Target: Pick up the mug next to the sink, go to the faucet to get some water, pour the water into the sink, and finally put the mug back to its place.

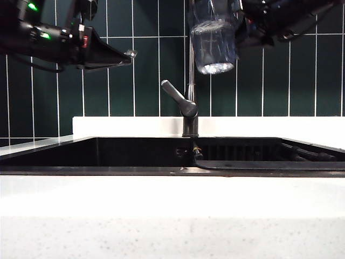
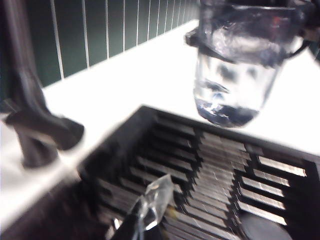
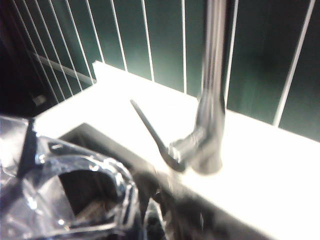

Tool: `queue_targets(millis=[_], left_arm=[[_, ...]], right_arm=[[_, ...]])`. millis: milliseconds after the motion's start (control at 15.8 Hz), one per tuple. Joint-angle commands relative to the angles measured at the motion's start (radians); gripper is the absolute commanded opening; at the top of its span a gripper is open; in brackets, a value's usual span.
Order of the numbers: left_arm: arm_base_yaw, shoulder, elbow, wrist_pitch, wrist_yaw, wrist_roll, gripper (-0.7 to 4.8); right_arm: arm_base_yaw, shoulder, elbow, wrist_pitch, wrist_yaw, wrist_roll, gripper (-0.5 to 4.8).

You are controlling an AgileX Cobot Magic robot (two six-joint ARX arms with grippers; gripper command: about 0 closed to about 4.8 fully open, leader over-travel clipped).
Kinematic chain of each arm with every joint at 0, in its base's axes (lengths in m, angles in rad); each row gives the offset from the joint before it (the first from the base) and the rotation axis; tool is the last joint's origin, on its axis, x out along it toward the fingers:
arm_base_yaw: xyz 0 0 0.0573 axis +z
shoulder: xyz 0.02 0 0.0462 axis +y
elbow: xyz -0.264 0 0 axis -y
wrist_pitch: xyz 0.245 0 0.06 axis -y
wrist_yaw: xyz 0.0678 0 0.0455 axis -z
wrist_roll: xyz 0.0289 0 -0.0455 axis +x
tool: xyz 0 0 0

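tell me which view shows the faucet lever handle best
The exterior view: the lever handle shows sharp, in full side profile against the tiles. The right wrist view shows it close but blurred; the left wrist view shows only a dark smear.

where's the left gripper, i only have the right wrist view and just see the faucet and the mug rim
Observer: The left gripper is up high left of the faucet, closed on a small clear piece.
Operator: is the mug over the sink
Observer: Yes, in the left wrist view the mug hangs over the ribbed rack of the sink.
Operator: upright?
Observer: Roughly upright in the exterior view, base down, held by the right gripper beside the faucet pipe.
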Motion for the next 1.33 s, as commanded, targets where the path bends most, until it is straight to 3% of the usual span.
queue_targets(millis=[63,253,443,822,1139,1328], left_arm=[[-0.058,-0.119,-0.132,0.008,-0.07,0.036,-0.05],[-0.128,-0.197,-0.207,0.006,-0.082,0.035,-0.05],[-0.174,-0.286,-0.267,-0.006,-0.158,0.032,-0.05],[-0.181,-0.436,-0.33,-0.092,-0.23,0.032,-0.05],[-0.219,-0.457,-0.333,-0.177,-0.227,0.053,-0.05],[-0.27,-0.47,-0.333,-0.268,-0.267,0.126,-0.05]], right_arm=[[0.002,-0.062,-0.106,0.106,0.039,-0.003,-0.07],[0.002,-0.095,-0.211,0.164,0.056,0.0,-0.07],[0.002,-0.122,-0.28,0.189,0.078,0.001,-0.07],[0.004,-0.166,-0.367,0.207,0.157,-0.063,-0.07],[0.009,-0.243,-0.373,0.036,0.33,-0.353,-0.07],[0.019,-0.274,-0.372,-0.066,0.429,-0.517,-0.07]])
